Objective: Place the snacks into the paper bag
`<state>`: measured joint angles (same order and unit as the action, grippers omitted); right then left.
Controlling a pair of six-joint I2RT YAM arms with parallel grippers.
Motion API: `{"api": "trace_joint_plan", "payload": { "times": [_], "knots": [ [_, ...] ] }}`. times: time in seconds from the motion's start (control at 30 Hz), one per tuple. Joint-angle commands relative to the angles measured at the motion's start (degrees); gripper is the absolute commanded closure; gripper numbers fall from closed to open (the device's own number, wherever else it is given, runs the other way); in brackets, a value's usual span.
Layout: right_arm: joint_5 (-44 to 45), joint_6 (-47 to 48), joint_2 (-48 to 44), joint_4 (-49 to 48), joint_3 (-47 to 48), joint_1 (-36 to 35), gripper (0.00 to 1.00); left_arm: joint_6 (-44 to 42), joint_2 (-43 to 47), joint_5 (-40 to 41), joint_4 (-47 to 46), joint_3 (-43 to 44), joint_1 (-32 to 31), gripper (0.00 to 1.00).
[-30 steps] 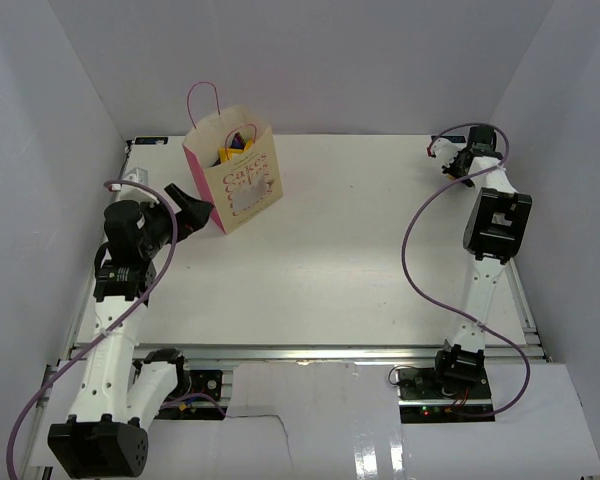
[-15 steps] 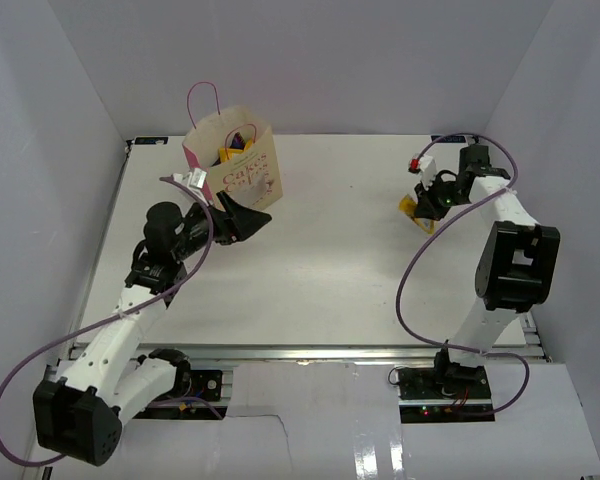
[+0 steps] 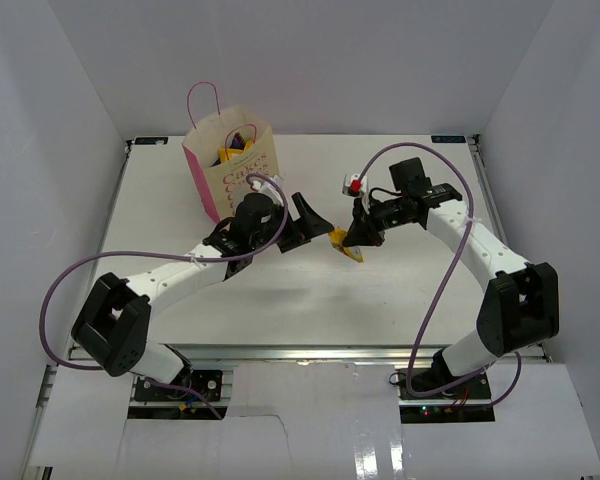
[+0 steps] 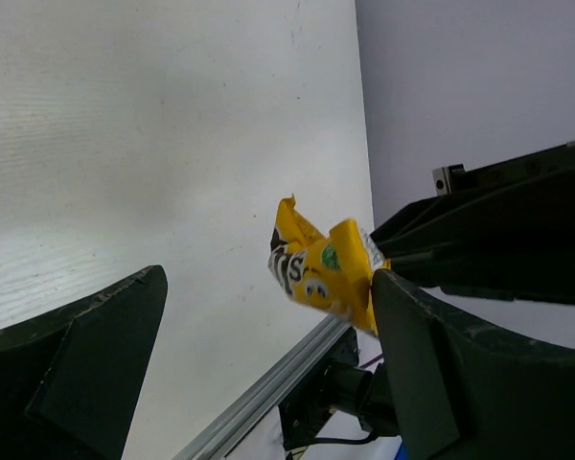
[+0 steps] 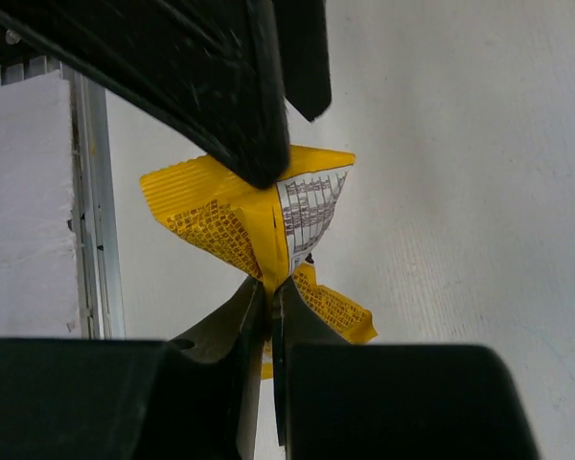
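1. Right gripper (image 3: 354,238): jaws pressed together on a pinched fold of the yellow packet (image 3: 346,246), held off the table (image 3: 420,300), well to the right of the paper bag (image 3: 242,182) and nearer the arm bases than it.
2. Left gripper (image 3: 315,222): jaws spread wide and holding nothing, between the paper bag and the packet. One finger overlaps the wrapper's top edge in the right wrist view; cannot tell whether touching.
3. Reads as a hand-over toward the bag side, judging by the two grippers meeting around one packet.
4. Could slip: thin hold on a crumpled seam, so a knock from the incoming finger may pull the wrapper free.
5. Could drop to the table, well short of the paper bag, if let go before the other jaws close.
6. Could clash finger on finger, both pairs crowding the same small wrapper.
7. Paper bag upright, with yellow and purple packets (image 3: 235,150) showing at its mouth. Light and tall, so likely to tip or slide if bumped.
8. In the way at the bag: pink handles (image 3: 202,100) looped over the mouth, apt to snag a finger, and the left arm's purple cable (image 3: 265,180) looping just beside the bag's front corner.
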<state>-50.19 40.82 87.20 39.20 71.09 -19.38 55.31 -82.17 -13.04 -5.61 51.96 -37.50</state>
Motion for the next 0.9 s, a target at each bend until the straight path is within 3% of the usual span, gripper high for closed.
{"api": "trace_joint_plan", "payload": {
  "times": [0.0,0.2,0.5,0.6,0.7,0.73,0.87],
  "knots": [
    [0.4,-3.4,-2.0,-2.6,0.7,-2.2,0.92,2.8,-0.8,3.2,-0.1,4.0,-1.9,0.02],
    [2.1,-4.1,-2.4,-4.0,-0.2,-4.2,0.92,3.4,-1.9,3.1,0.0,4.5,-3.2,0.1],
    [3.6,-6.2,-2.0,-6.2,0.6,-4.3,0.88,4.9,-3.4,-0.1,-0.4,4.6,-3.3,0.67],
    [3.9,-6.3,-2.1,-6.1,0.6,-4.3,0.79,4.5,-3.3,-0.3,-0.2,5.1,-3.3,0.81],
    [5.1,-6.1,-2.7,-5.9,0.6,-4.3,0.58,2.4,-2.6,1.3,3.2,6.0,-3.3,0.93],
    [6.0,-6.0,-3.2,-5.8,0.7,-4.4,0.46,1.3,-1.9,2.1,4.5,7.2,-3.2,0.94],
    [7.7,-5.5,-5.0,-5.1,1.3,-3.7,0.3,-8.7,0.0,8.8,15.8,12.5,-1.9,0.97]
  ]
}}
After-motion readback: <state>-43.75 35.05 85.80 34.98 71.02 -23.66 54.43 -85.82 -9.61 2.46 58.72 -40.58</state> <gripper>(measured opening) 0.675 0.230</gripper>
